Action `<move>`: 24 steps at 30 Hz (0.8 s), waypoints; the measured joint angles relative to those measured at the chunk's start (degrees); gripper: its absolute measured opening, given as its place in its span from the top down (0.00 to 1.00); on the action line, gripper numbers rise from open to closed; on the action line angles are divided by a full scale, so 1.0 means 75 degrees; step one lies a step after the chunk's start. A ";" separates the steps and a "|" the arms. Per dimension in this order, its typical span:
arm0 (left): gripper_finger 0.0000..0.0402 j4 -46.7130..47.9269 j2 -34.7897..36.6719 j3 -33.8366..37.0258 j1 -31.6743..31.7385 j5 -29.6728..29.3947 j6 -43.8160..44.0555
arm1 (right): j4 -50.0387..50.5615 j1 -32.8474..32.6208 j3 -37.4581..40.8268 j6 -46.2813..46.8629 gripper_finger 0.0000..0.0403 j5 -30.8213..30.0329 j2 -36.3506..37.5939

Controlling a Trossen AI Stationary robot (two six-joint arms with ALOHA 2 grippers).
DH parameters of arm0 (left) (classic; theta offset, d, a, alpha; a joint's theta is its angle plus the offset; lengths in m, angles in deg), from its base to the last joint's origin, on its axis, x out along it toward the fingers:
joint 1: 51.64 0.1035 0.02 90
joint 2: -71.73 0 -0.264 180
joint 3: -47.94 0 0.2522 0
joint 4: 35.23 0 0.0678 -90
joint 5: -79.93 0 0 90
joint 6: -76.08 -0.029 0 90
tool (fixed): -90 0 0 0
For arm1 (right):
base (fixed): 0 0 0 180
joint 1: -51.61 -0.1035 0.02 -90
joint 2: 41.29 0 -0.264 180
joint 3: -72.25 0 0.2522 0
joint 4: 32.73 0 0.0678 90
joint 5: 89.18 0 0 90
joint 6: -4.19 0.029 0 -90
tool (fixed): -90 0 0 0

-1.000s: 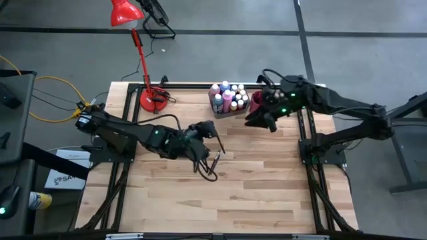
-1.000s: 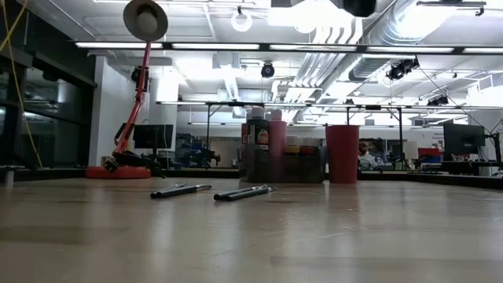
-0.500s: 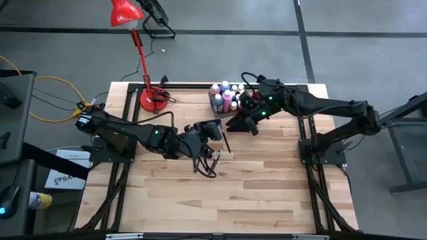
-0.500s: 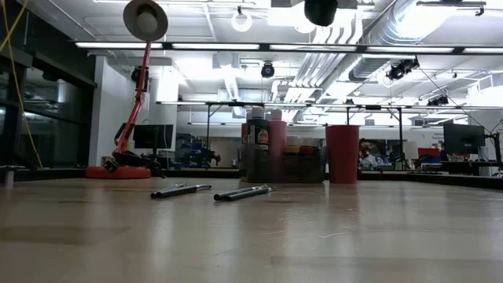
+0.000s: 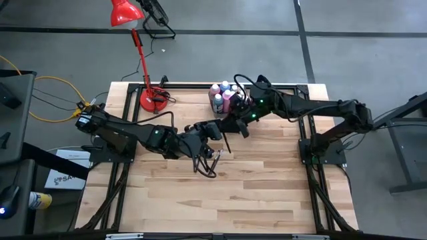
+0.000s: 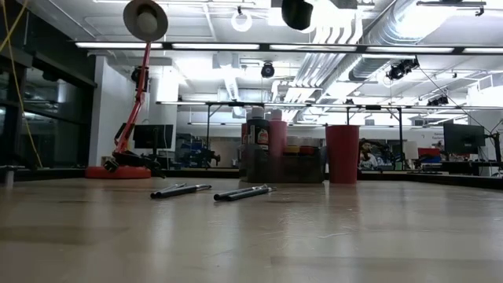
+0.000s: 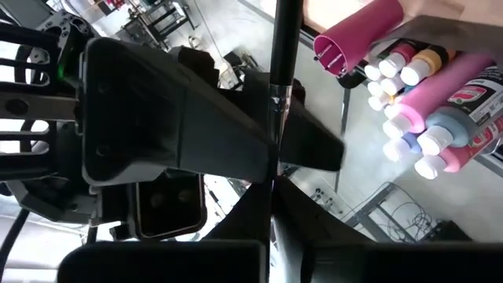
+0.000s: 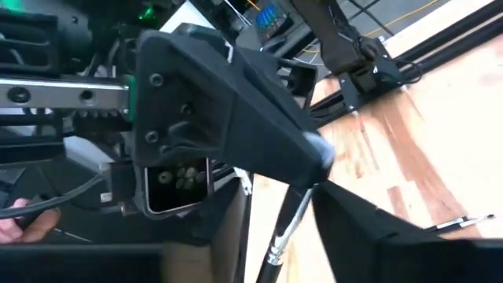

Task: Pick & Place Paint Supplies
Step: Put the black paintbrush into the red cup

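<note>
From above: apparently a handover over the middle of the table (image 5: 267, 193). Holding one paintbrush (image 5: 227, 143) in the left gripper (image 5: 215, 129), fingers together on the bristle end. Meeting it from 2 o'clock with the right gripper (image 5: 235, 127), just beside. At 12 o'clock on the table, many paint bottles (image 5: 224, 95) already standing in the grey bin (image 5: 214, 109). At 6 o'clock from the left gripper, a few loose brushes (image 5: 212, 163) lying on the wood.

From table height: about four loose brushes (two pairs) flat on the table, nearer than the bin. Red cup (image 6: 342, 153) at 3 o'clock from the bin, touching or just beside (cannot tell which).

From the left wrist: bristle end clamped between own fingers, right gripper close against it.

From the right wrist: brush standing between own fingers, fingers apart, no clamp visible yet.

Judged so: bottles done, brushes partly left. First to pass over the held one (probably meant for the cup), then to collect the loose ones.
</note>
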 joint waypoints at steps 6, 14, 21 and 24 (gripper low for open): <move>1.00 -0.0011 0.0003 -0.0003 0.0000 0.0009 0.0083 | 0.0038 0.0070 0.0000 -0.0121 0.91 0.0090 0.0000; 0.92 0.0003 0.0006 -0.0012 0.0000 0.0004 0.0258 | 0.0111 0.0096 0.0003 -0.0199 0.98 -0.0070 0.0000; 0.72 0.0007 0.0015 -0.0012 0.0000 -0.1023 0.0775 | 0.0978 0.0105 0.0003 -0.0574 0.98 -0.0784 0.0000; 0.64 0.0028 0.0071 -0.0012 0.0001 -0.1864 0.1327 | 0.1765 0.0170 0.0003 -0.0856 0.98 -0.2205 0.0100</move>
